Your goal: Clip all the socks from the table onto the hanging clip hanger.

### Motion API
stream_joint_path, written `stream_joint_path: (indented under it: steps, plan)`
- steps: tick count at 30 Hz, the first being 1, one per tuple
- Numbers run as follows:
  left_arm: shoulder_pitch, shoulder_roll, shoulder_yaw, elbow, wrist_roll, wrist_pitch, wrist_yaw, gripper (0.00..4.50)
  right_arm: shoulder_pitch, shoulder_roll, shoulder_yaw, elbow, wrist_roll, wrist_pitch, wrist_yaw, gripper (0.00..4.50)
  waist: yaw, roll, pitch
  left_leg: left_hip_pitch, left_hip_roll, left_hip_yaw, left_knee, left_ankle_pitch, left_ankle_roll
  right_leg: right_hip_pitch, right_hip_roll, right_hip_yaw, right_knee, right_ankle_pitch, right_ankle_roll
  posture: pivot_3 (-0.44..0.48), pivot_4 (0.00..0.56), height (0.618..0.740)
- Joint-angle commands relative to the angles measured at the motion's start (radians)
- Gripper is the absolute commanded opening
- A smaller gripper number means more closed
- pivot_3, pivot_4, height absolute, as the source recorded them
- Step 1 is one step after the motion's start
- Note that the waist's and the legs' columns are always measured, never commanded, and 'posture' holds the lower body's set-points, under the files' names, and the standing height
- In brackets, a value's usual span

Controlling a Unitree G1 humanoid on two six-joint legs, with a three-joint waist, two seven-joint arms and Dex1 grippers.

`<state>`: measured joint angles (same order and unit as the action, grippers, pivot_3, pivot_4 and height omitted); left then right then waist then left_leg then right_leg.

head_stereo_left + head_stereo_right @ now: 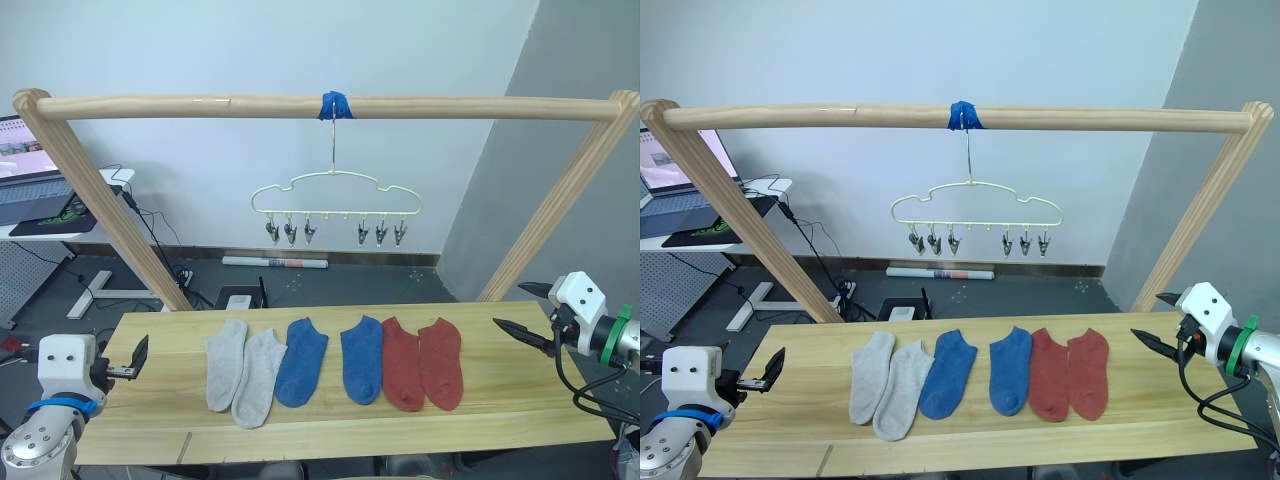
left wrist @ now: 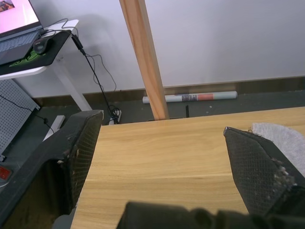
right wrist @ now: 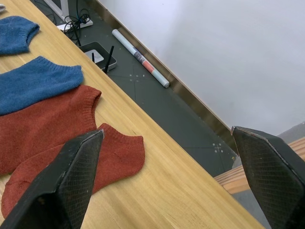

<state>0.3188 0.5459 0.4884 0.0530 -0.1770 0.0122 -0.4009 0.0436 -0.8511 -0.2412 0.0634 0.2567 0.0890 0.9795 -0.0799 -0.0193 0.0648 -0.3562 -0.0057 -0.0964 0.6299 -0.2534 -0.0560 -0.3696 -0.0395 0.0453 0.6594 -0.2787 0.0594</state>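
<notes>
Task not started: all six socks lie flat in a row on the counter (image 1: 520, 420), left to right two light grey socks (image 1: 244, 372), two blue socks (image 1: 332, 360), two rust-red socks (image 1: 423, 362). Clip hanger (image 1: 334, 195) hangs by its hook from the wooden pole (image 1: 200, 105), above and beyond the row; all six clips (image 1: 336, 233) bare. Left tool (image 1: 128, 362) spread, holding nothing, at the counter's left end, well apart from the grey pair. Right tool (image 1: 525, 312) spread, holding nothing, at the right end near the red pair. Remaining: six pickups, six clippings
</notes>
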Motion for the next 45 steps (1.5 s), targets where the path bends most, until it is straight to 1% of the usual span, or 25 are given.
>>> stream_joint_path:
  steps: [1,3,6,9,12,14,17,18,20,22,24,26,27,28,30,32,35,38,41,44,45]
  plan:
    - [-0.026,-0.002,0.036,0.007,-0.036,0.009,0.006,4.49,-0.010,-0.005,-0.014,-0.037,0.011,-0.005,0.000,4.50,0.000,0.000,0.000,0.000,0.000,0.000,0.000,0.000,0.000,0.000,0.000,0.000,0.000,0.000,0.000,-0.089,0.012,0.740]
    - [-0.037,-0.001,0.030,0.020,-0.049,0.028,-0.001,4.49,-0.005,-0.007,-0.018,-0.033,0.012,-0.010,0.003,4.50,0.000,0.000,0.000,0.000,0.000,0.000,0.000,0.000,0.000,0.000,0.000,0.000,0.000,0.000,0.000,-0.089,0.012,0.740]
    - [-0.034,0.006,0.028,0.016,-0.089,-0.005,-0.064,4.49,-0.002,-0.007,-0.020,-0.025,0.011,-0.017,0.005,4.50,-0.001,0.000,0.000,0.001,0.000,0.000,0.000,0.000,0.000,0.001,0.000,0.000,0.001,0.000,0.000,-0.092,0.013,0.740]
    - [-0.027,-0.001,0.033,0.003,-0.120,-0.024,-0.094,4.49,0.004,-0.005,-0.022,-0.020,0.011,-0.025,0.005,4.50,-0.002,0.000,0.000,0.001,0.000,0.000,0.000,0.000,0.000,0.000,0.000,0.000,0.001,0.000,0.000,-0.098,0.014,0.740]
    - [-0.007,-0.015,0.027,-0.014,-0.139,-0.114,-0.146,4.49,0.015,0.001,-0.024,-0.024,0.011,-0.034,0.001,4.50,-0.003,0.000,0.000,0.001,0.000,0.000,0.000,0.000,0.000,0.000,0.000,0.001,0.001,0.000,0.000,-0.108,0.016,0.740]
    - [-0.025,-0.031,0.042,-0.013,-0.161,-0.094,-0.117,4.49,0.023,0.006,-0.026,-0.034,0.014,-0.032,-0.005,4.50,-0.003,0.000,0.000,0.001,0.000,0.001,0.000,0.000,0.000,0.001,0.000,0.001,0.001,0.000,0.000,-0.112,0.019,0.740]
    - [-0.040,-0.041,0.015,-0.035,-0.160,-0.088,-0.119,4.49,0.038,0.011,-0.028,-0.058,0.014,-0.031,-0.011,4.50,-0.003,0.000,0.000,0.002,0.000,0.001,0.000,0.000,0.000,0.001,0.000,0.001,0.001,0.000,0.000,-0.123,0.025,0.740]
    - [-0.055,-0.049,0.004,-0.050,-0.153,-0.079,-0.100,4.49,0.045,0.013,-0.031,-0.075,0.018,-0.024,-0.015,4.50,-0.003,0.000,0.001,0.002,0.000,0.001,0.000,0.000,0.000,0.001,0.000,0.001,0.001,0.000,-0.001,-0.145,0.035,0.740]
    - [-0.089,-0.072,-0.023,-0.093,-0.149,-0.040,-0.062,4.49,0.063,0.015,-0.042,-0.119,0.030,-0.005,-0.024,4.50,-0.003,0.000,0.002,0.002,0.000,0.000,0.000,0.000,0.000,0.001,0.001,0.001,0.001,-0.001,-0.001,-0.158,0.043,0.740]
    - [-0.136,-0.094,-0.075,-0.148,-0.144,-0.020,-0.053,4.49,0.091,0.018,-0.058,-0.188,0.058,0.035,-0.029,4.50,-0.003,0.000,0.002,0.002,0.000,0.000,0.001,0.000,0.000,0.002,0.000,0.001,0.001,0.000,-0.001,-0.170,0.051,0.740]
    - [-0.188,-0.114,-0.117,-0.185,-0.170,0.027,-0.057,4.49,0.123,0.015,-0.061,-0.283,0.093,0.089,-0.025,4.50,-0.002,0.000,0.007,0.002,0.000,0.000,0.002,0.000,0.000,0.002,0.000,0.001,0.001,0.000,0.000,-0.196,0.068,0.740]
    - [-0.224,-0.128,-0.143,-0.214,-0.190,0.095,-0.045,4.49,0.139,0.017,-0.061,-0.366,0.131,0.144,-0.031,4.50,-0.009,0.000,0.008,0.002,0.000,0.000,0.002,0.000,0.000,0.002,0.001,0.001,0.001,0.000,0.000,-0.196,0.068,0.740]
    - [-0.252,-0.132,-0.159,-0.226,-0.186,0.112,-0.035,4.49,0.140,0.018,-0.055,-0.426,0.158,0.183,-0.041,4.50,-0.011,0.001,0.013,0.002,0.000,0.000,0.002,0.000,0.000,0.002,0.001,0.002,0.001,0.000,0.000,-0.231,0.097,0.740]
    - [-0.292,-0.145,-0.183,-0.237,-0.174,0.124,-0.016,4.49,0.133,0.022,-0.045,-0.493,0.191,0.228,-0.057,4.50,-0.021,0.001,0.020,0.002,0.000,0.001,0.001,0.000,0.000,0.002,0.001,0.002,0.001,0.000,0.000,-0.231,0.097,0.740]
    - [-0.350,-0.156,-0.218,-0.246,-0.157,0.138,0.003,4.49,0.116,0.027,-0.026,-0.595,0.236,0.299,-0.087,4.50,-0.033,-0.001,0.032,0.001,0.001,0.001,0.002,0.000,0.000,0.001,0.002,0.003,0.002,0.000,0.000,-0.259,0.115,0.740]
    - [-0.395,-0.176,-0.251,-0.241,-0.132,0.132,0.023,4.49,0.081,0.038,-0.005,-0.666,0.270,0.353,-0.123,4.50,-0.044,-0.002,0.039,0.001,0.001,0.000,0.002,0.000,0.000,0.001,0.003,0.003,0.003,0.000,0.000,-0.267,0.116,0.740]
    - [-0.431,-0.203,-0.269,-0.221,-0.110,0.106,0.048,4.49,0.032,0.051,0.014,-0.721,0.301,0.409,-0.164,4.50,-0.065,-0.002,0.042,0.000,0.001,0.000,0.002,0.000,0.000,0.000,0.003,0.002,0.001,0.000,0.001,-0.273,0.120,0.740]
    - [-0.454,-0.240,-0.264,-0.192,-0.112,0.058,0.056,4.49,-0.017,0.063,0.039,-0.747,0.319,0.439,-0.190,4.50,-0.071,-0.004,0.048,-0.005,0.001,0.000,0.002,0.000,0.000,-0.003,0.003,0.002,-0.001,0.000,0.001,-0.281,0.122,0.740]
    - [-0.456,-0.252,-0.253,-0.175,-0.106,0.044,0.069,3.90,-0.055,0.066,0.048,-0.747,0.329,0.457,-0.196,4.50,-0.072,-0.005,0.055,-0.006,0.001,-0.001,0.002,0.000,0.000,-0.004,0.003,0.002,-0.001,0.000,0.001,-0.282,0.125,0.740]
    - [-0.456,-0.251,-0.255,-0.172,-0.109,0.041,0.069,3.02,-0.068,0.065,0.051,-0.747,0.337,0.464,-0.199,4.50,-0.072,-0.006,0.063,-0.006,0.001,-0.001,0.002,0.000,0.000,-0.004,0.003,0.001,-0.001,0.000,0.001,-0.280,0.128,0.740]
    - [-0.459,-0.254,-0.255,-0.170,-0.111,0.046,0.072,2.81,-0.078,0.067,0.056,-0.747,0.339,0.466,-0.201,4.50,-0.072,-0.006,0.065,-0.006,0.001,-0.001,0.002,0.000,0.000,-0.004,0.003,0.001,-0.001,0.000,0.001,-0.280,0.133,0.740]
